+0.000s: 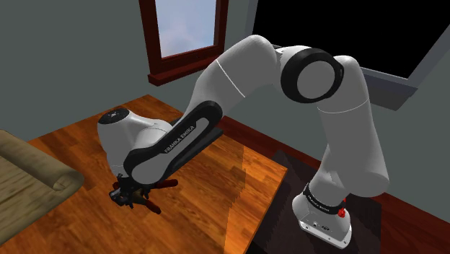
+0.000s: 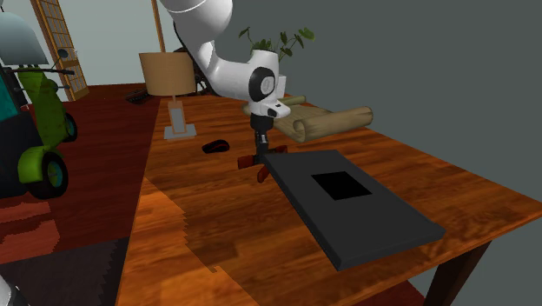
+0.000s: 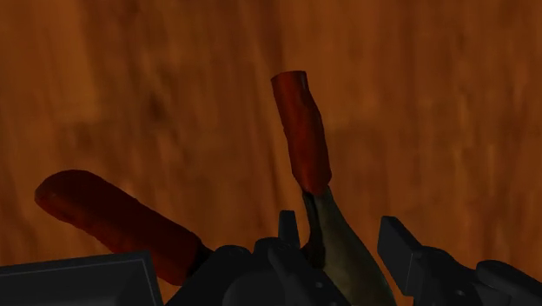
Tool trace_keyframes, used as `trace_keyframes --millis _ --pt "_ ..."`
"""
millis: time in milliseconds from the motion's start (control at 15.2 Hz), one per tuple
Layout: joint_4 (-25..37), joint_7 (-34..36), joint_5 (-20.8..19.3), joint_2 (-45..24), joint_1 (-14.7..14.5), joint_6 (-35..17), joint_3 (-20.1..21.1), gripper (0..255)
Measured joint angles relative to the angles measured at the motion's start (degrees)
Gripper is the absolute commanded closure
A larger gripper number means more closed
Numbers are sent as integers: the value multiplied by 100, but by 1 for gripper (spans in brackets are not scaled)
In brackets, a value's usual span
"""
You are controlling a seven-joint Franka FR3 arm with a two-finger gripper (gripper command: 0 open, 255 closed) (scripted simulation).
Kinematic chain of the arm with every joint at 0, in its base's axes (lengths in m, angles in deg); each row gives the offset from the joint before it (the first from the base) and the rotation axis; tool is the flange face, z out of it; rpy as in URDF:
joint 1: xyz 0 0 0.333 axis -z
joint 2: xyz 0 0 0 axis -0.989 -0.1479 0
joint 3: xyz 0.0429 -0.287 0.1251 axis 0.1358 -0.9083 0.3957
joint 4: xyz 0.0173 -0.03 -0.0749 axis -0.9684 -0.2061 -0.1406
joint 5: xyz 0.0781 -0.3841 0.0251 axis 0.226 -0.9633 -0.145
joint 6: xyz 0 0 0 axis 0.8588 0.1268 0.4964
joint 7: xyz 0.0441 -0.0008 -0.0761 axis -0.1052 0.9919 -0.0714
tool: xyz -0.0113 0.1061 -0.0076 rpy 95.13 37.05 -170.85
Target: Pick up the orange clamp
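Note:
The orange clamp (image 3: 302, 130) lies on the wooden table (image 3: 434, 104). It has two red-orange handles and a dark olive body. One handle points away from my gripper (image 3: 340, 239); the other (image 3: 113, 217) splays off to the side. My black fingers (image 3: 404, 248) stand either side of the olive body but do not press on it yet, so the gripper is still open around the clamp. In the shoulder view the gripper (image 1: 133, 193) is down at the table with the clamp (image 1: 160, 185) under it. In the second exterior view the gripper (image 2: 259, 146) stands over the clamp (image 2: 247, 162).
A dark flat board (image 2: 356, 204) lies right beside the clamp. A small black object (image 2: 214, 146), a lamp (image 2: 174, 87) and a rolled tan cloth (image 2: 334, 120) sit farther back on the table (image 2: 217, 235). The tan cloth (image 1: 32, 169) also lies at the shoulder view's left.

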Motion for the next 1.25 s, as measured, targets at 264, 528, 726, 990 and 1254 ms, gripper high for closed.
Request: trace_keyframes --millis 264,528,726,990,1254 --pt "8 -1 7 11 2 22 5 255" --pt "24 -28 72 176 41 209 51 255" --pt "56 -56 125 309 71 371 87 255" --pt "96 -87 202 508 109 601 140 255" --pt "159 -108 261 654 131 802 178 255"
